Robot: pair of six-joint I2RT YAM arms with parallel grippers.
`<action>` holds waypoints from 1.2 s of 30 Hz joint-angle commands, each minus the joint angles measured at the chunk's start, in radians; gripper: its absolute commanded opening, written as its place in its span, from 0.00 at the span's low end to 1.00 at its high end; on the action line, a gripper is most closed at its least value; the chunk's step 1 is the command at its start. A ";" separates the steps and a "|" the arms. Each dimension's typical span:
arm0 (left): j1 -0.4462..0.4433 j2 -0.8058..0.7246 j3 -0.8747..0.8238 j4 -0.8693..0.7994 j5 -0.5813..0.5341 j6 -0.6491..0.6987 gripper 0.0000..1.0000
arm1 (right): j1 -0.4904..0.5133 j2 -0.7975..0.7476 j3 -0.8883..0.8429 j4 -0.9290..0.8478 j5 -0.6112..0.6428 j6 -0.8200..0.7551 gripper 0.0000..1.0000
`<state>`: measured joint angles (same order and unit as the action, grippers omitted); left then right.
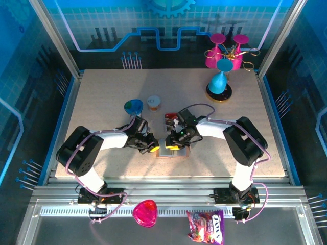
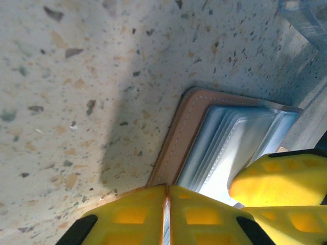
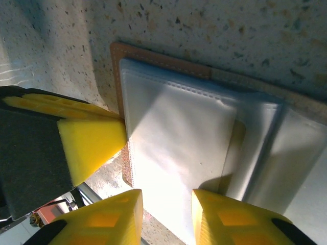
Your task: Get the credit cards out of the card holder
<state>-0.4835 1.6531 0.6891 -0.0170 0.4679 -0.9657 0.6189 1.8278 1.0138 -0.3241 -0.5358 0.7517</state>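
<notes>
Bench (image 1: 102,102): speckled surface. Card holder (image 3: 179,127): lies open on the bench at 6 o'clock of centre, clear sleeves (image 3: 168,138) facing up. Left pincer (image 2: 166,217): at the holder's 9 o'clock, clamped on its edge. Right pincer (image 3: 167,217): narrow gap, above the sleeves

card holder (image 2: 180,133) | tan leather, blue-grey sleeves | open, flat on speckled table (image 2: 76,102)
</notes>
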 commanded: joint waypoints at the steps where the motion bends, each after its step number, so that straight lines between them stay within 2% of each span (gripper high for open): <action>1: -0.003 0.014 -0.020 -0.023 -0.017 0.013 0.10 | 0.016 0.020 0.018 -0.029 -0.013 -0.009 0.32; 18: -0.003 0.008 -0.017 -0.041 -0.025 0.022 0.10 | 0.009 -0.016 0.017 -0.094 0.059 -0.036 0.33; 32: -0.003 -0.007 0.001 -0.055 -0.026 0.020 0.10 | -0.010 -0.053 -0.047 0.003 0.042 0.008 0.33; 36: -0.004 -0.039 0.017 -0.062 -0.019 0.014 0.13 | -0.014 -0.060 -0.060 0.021 0.037 0.015 0.33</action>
<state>-0.4839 1.6463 0.6895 -0.0231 0.4671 -0.9619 0.6151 1.7920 0.9752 -0.3130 -0.5018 0.7498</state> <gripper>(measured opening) 0.126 0.328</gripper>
